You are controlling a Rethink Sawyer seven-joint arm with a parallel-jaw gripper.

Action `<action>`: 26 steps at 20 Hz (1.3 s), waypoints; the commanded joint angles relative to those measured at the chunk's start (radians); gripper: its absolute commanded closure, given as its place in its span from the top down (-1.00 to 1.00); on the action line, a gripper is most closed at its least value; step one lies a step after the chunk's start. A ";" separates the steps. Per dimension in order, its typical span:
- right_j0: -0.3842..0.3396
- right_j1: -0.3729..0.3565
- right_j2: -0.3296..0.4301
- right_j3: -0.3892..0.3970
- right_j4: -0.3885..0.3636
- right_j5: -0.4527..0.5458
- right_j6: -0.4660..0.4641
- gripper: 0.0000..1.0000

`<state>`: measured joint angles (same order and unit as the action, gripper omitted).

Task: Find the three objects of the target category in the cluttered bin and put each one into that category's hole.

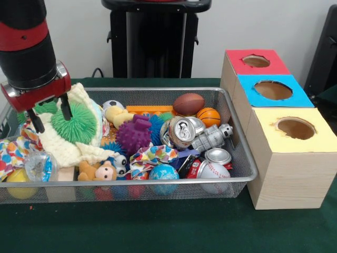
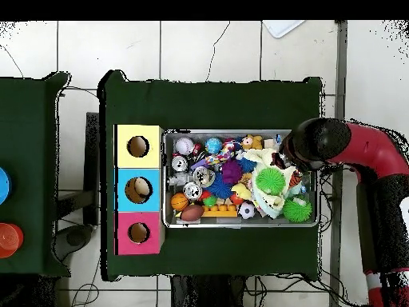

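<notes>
Mesh bin (image 1: 247, 158) runs lengthwise left-right, long side toward camera; claw (image 1: 50, 114) open, empty, over its left end.

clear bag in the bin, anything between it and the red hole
Yes: the clear bag sits in the bin, at the end opposite the red hole; toys, cans and the mesh wall lie between.
</notes>
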<state>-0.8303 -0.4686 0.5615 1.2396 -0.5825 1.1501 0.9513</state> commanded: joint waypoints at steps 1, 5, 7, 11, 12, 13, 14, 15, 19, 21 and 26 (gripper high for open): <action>-0.010 0.063 0.001 0.052 -0.057 -0.110 -0.116 1.00; -0.009 0.085 0.005 0.025 -0.081 -0.153 -0.148 1.00; -0.016 0.078 0.010 0.029 -0.088 -0.173 -0.167 1.00; -0.025 0.078 0.016 0.028 -0.094 -0.197 -0.187 1.00; -0.027 0.080 0.017 0.027 -0.096 -0.202 -0.192 1.00; -0.026 0.081 0.018 0.024 -0.097 -0.204 -0.193 1.00; -0.025 0.083 0.018 0.020 -0.098 -0.206 -0.193 1.00; -0.026 0.081 0.018 0.022 -0.099 -0.211 -0.195 1.00; -0.017 0.092 0.022 0.011 -0.108 -0.223 -0.192 1.00; -0.013 0.093 0.017 0.000 -0.118 -0.225 -0.192 1.00; -0.006 0.126 0.007 -0.017 -0.130 -0.230 -0.180 1.00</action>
<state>-0.8407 -0.4212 0.5615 1.2362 -0.6331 0.9844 0.9513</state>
